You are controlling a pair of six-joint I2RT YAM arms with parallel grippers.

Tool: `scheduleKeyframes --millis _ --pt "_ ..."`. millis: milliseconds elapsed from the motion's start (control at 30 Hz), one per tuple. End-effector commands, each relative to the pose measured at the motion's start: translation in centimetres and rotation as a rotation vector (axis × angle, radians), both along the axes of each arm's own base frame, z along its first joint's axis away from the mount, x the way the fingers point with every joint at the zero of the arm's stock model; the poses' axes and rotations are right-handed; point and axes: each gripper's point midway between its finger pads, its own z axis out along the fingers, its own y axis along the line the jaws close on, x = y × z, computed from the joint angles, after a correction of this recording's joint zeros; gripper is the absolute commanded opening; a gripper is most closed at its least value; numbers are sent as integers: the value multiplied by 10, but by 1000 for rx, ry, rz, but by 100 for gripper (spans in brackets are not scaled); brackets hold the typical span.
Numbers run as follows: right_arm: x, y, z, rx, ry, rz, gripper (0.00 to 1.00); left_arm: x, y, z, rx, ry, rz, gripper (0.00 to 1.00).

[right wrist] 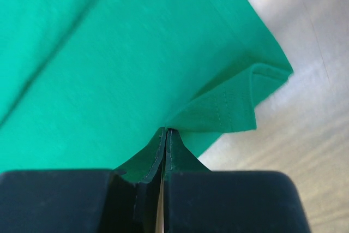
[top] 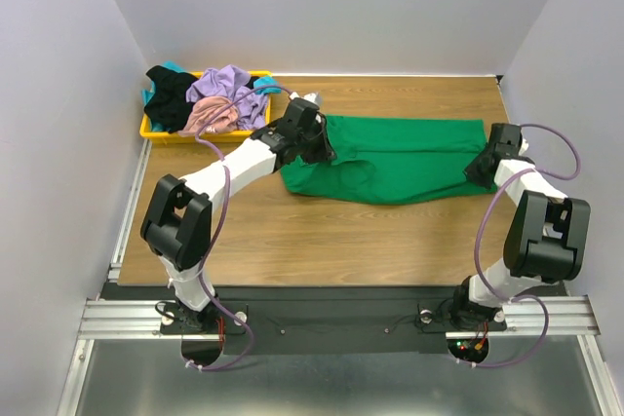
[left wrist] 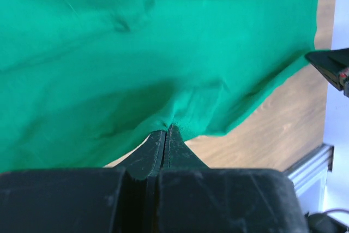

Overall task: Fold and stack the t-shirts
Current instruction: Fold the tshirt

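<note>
A bright green t-shirt (top: 400,158) lies spread across the wooden table, long side running left to right. My left gripper (top: 327,148) is shut on its left end; in the left wrist view the closed fingertips (left wrist: 166,132) pinch a fold of the green t-shirt (left wrist: 136,53). My right gripper (top: 481,165) is shut on the shirt's right end; in the right wrist view its closed tips (right wrist: 165,132) grip the green t-shirt (right wrist: 109,53) just by the stitched hem (right wrist: 234,107). Lavender, dusty pink, black and teal t-shirts (top: 210,99) lie heaped at the back left.
The heap lies in a shallow yellow tray (top: 156,132) at the table's back left corner. White walls enclose the table on the left, back and right. The right gripper shows as a dark shape at the right edge of the left wrist view (left wrist: 332,66).
</note>
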Motion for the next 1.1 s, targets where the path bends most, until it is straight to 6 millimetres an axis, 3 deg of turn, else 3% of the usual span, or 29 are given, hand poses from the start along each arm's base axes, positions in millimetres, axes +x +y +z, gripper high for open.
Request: scheduleKeyframes --millis 0,267,400,667,833,867,900,933,967,1000,1033,1067 --pt "30 -8 22 -32 -65 22 0 28 6 32 -14 -90 21 0" --pt "53 -17 22 -52 -51 39 0 64 14 75 -12 -286 28 0" --pt "61 -16 23 -46 -53 52 0 77 22 78 9 -311 51 0" --pt "71 -17 19 -44 -48 70 1 107 33 54 16 -265 68 0" --pt "91 -19 19 -44 -57 100 7 145 46 27 51 -262 114 0" --pt "95 -21 19 -46 -60 94 7 157 46 34 47 -284 129 0" --pt "99 -23 11 -46 -43 93 16 164 50 12 73 -239 137 0" --pt "103 -24 12 -54 -43 110 25 170 54 7 79 -220 142 5" --pt "113 -26 21 -65 -65 116 38 177 62 1 90 -190 166 23" --pt "117 -25 25 -65 -74 130 61 187 64 15 82 -204 173 25" --pt "120 -25 29 -65 -81 144 72 186 69 -2 112 -146 178 27" --pt "124 -26 39 -73 -102 145 79 191 76 0 126 -150 202 30"
